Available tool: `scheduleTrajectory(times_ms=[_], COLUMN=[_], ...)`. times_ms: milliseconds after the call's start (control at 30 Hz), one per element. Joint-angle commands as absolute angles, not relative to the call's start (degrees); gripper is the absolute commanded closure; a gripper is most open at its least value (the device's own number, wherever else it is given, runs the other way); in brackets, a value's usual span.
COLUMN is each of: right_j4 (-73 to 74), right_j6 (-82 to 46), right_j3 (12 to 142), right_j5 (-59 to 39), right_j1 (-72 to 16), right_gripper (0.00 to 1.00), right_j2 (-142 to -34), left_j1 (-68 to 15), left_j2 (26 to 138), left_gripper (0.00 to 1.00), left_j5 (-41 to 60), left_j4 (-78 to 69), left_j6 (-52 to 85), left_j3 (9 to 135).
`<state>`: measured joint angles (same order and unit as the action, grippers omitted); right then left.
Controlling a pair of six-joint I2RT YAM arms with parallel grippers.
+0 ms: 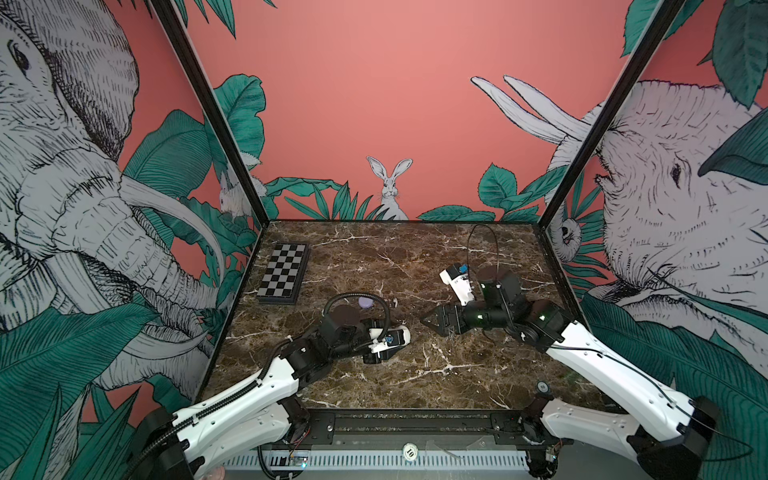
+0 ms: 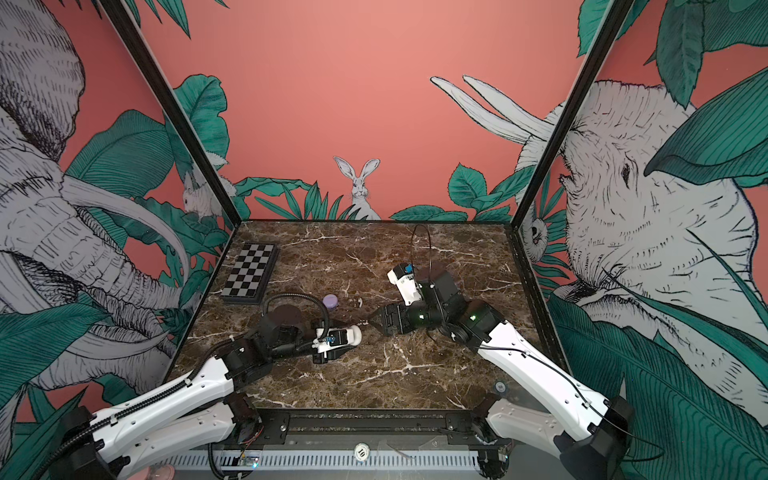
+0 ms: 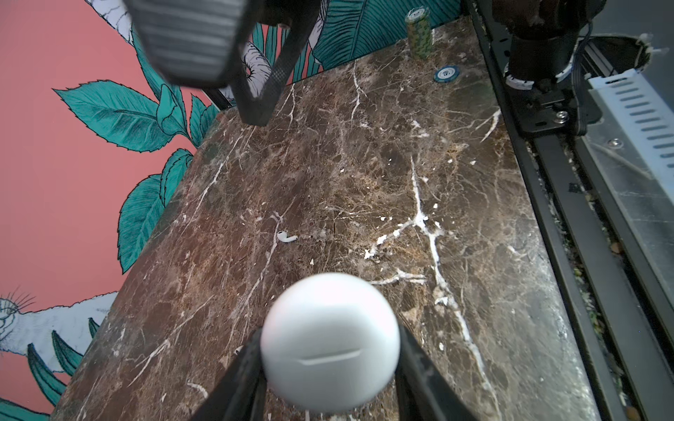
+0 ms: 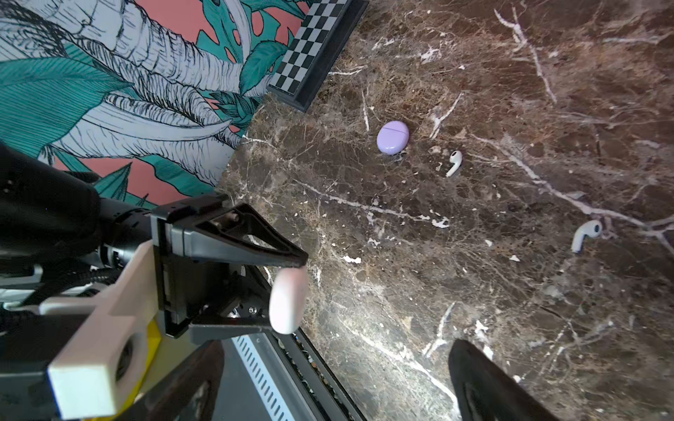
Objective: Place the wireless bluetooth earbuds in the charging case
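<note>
Workspace with the white case in hand. My left gripper (image 4: pixel 288 295) is clamped on the closed white round case (image 3: pixel 330 320), one finger pressed to each side. The case hangs well above the brown marble table (image 1: pixel 415 374). My right gripper (image 1: pixel 426 321) sits just beside the left one, tips pointing toward it. Its fingers appear spread apart with nothing between them, though the right wrist view shows only their dark edges. Two white earbuds lie loose on the table, outside any case: the near earbud (image 4: pixel 454 163) lies just beside the closed lilac case (image 4: pixel 392 137), and the far earbud (image 4: pixel 585 235) lies well apart from both cases. A folded chessboard (image 1: pixel 283 274) lies at the far left.
</note>
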<state>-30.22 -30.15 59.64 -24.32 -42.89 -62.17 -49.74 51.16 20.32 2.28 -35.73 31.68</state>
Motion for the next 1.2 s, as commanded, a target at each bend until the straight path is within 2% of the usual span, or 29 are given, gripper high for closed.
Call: scheduleTrajectory(times_ms=[0,167,267,433,767,1167], right_j4=[-25.8,-27.2,-27.2,-26.8,-25.1,-23.5], right_j6=[-34.4,-35.8,-36.4,-37.1,-38.8,-40.0], right_j3=[59.2,60.1,60.0,60.4,60.2,59.9], right_j5=[-24.6,-22.0,-23.1,-24.3,-25.5,-25.2], right_j1=[-44.1,-46.3,-46.6,-47.5,-49.3,-50.8], right_gripper=[0.11,0.20,0.29,0.34,0.49,0.53], right_j2=[-63.4,-65.9,-67.6,-69.6,-72.3,-74.7], left_j1=[-49.8,-49.9,-49.8,-49.8,-49.8,-49.8], left_j2=[52.6,54.8,55.2,55.7,56.6,56.7], left_gripper=[1.00,1.00,1.00,1.00,1.00,1.00], left_j5=[20.0,18.5,18.2,18.4,18.2,18.3], left_j4=[0.8,1.9,1.9,1.9,2.2,2.4], left_j6=[-34.4,-34.0,-33.7,-33.6,-33.5,-33.5], left_j3=[32.9,34.4,34.5,34.5,35.0,35.1])
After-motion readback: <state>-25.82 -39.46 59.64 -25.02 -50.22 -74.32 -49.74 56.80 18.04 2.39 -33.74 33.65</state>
